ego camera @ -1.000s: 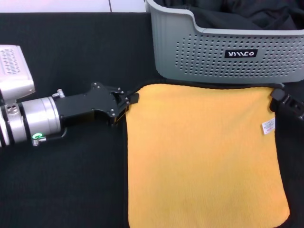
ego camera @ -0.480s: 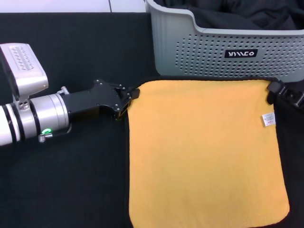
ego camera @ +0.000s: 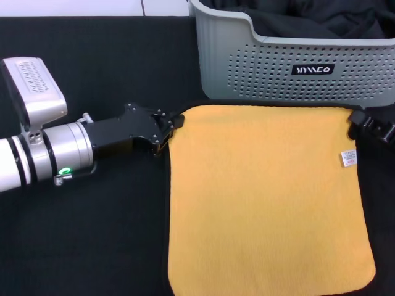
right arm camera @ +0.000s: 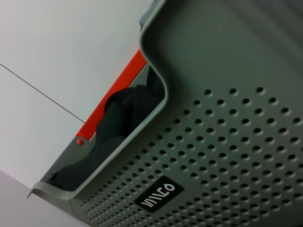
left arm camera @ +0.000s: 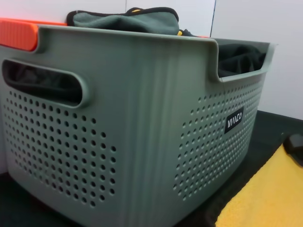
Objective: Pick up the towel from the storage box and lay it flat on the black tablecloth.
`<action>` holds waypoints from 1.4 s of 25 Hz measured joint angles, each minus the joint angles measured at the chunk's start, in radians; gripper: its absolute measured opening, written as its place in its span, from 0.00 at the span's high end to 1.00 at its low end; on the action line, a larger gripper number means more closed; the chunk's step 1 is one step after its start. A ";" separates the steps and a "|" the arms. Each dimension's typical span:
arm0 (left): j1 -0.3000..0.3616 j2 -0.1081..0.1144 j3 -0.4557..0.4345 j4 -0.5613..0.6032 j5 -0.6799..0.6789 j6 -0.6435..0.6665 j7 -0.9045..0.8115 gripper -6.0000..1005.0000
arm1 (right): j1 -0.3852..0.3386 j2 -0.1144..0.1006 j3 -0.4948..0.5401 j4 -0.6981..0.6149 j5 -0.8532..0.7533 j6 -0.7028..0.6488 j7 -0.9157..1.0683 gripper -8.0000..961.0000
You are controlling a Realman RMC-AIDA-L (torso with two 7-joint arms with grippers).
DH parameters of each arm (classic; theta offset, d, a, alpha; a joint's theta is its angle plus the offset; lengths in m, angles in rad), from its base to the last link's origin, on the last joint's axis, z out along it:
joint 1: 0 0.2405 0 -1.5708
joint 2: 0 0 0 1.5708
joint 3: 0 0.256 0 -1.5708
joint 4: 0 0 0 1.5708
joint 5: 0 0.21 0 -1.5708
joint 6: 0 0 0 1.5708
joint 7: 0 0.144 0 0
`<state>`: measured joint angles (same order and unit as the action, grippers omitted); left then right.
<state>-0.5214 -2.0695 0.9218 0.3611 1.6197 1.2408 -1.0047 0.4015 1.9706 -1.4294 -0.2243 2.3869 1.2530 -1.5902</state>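
Observation:
The towel [ego camera: 265,197] lies spread flat, yellow-orange face up, on the black tablecloth [ego camera: 92,234], with its white tag [ego camera: 349,158] near the right edge. Its far edge runs just in front of the grey storage box [ego camera: 265,68]. My left gripper [ego camera: 173,126] sits at the towel's far left corner, touching it. My right gripper [ego camera: 364,125] is at the far right corner, mostly cut off by the frame edge. The left wrist view shows the storage box [left arm camera: 142,132] close up and a strip of the towel [left arm camera: 265,198]. The right wrist view shows only the storage box [right arm camera: 227,142].
Dark fabric [ego camera: 321,21] fills the box, and a grey cloth with black edging [left arm camera: 128,19] rests on top of it. An orange bar [left arm camera: 19,33] runs behind the box's rim. A white wall stands behind the table.
Both grippers drew the towel's far edge back towards the box, straightening it. My left arm shifted slightly right, and the right gripper stayed at its corner.

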 joint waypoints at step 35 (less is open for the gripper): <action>0.036 0.013 -0.003 -0.002 -0.086 0.178 -0.020 0.35 | -0.089 0.019 0.069 0.002 -0.010 0.167 -0.091 0.16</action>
<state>-0.4850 -2.0564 0.9187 0.3591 1.5334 1.4190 -1.0244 0.3123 1.9900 -1.3606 -0.2222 2.3770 1.4200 -1.6816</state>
